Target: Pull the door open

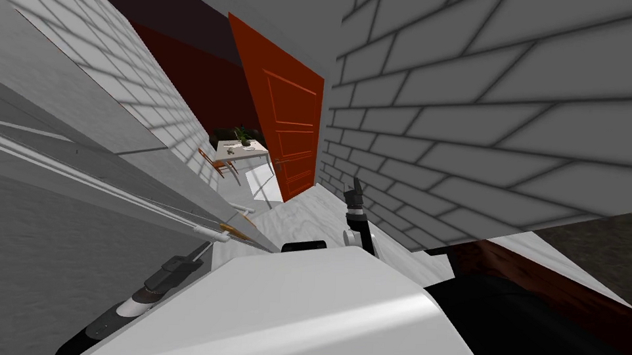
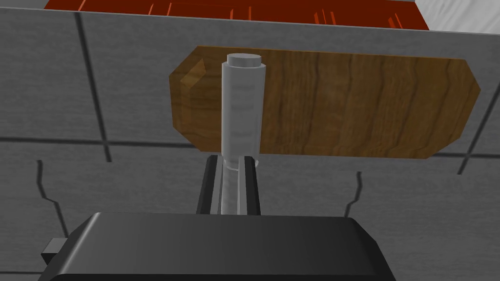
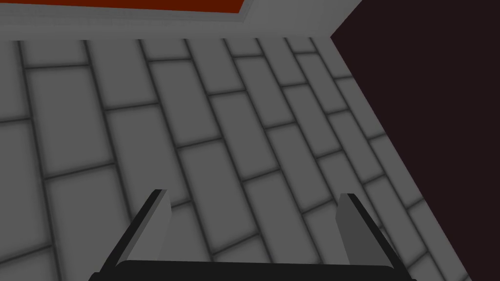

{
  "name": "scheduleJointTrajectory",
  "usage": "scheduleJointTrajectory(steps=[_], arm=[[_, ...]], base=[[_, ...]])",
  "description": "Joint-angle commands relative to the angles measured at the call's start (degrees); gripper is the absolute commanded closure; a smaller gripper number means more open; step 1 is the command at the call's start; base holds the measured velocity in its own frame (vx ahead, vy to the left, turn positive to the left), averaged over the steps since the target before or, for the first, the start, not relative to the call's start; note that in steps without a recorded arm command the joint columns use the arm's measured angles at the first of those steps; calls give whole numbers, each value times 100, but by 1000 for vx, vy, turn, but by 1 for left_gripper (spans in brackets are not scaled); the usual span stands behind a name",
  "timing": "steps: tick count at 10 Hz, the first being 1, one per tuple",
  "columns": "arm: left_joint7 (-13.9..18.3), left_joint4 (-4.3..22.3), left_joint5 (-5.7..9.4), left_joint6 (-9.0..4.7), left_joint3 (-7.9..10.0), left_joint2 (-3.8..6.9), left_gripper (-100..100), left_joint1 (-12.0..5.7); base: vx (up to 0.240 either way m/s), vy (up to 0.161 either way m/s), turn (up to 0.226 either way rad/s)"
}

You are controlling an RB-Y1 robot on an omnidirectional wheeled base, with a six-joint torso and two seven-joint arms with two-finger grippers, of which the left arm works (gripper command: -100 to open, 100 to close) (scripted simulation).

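The light grey cylindrical door handle is sitting between the fingers of the left gripper. The gripper is clamping narrow on the handle's shaft, presumably so that a pull carries into the door. The handle is projecting from a brown wood-grain backplate on the grey panelled door, directly ahead of that gripper. The right gripper is standing wide, holding nothing, well apart from the left one and probably parked out of the swing.

Handle lower end hidden between left jaws; items on far table too small to tell.
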Motion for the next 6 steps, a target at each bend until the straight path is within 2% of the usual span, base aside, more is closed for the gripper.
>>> scheduleJointTrajectory(steps=[1, 4, 6], arm=[[60, 261, -1, -102, 89, -47, -100, -79], [148, 743, -10, -299, 233, -140, -100, -217], [195, 1002, -15, -411, 311, -187, -100, -287]], base=[[-25, -62, -116], [-19, -69, -127], [-17, -49, -62]])
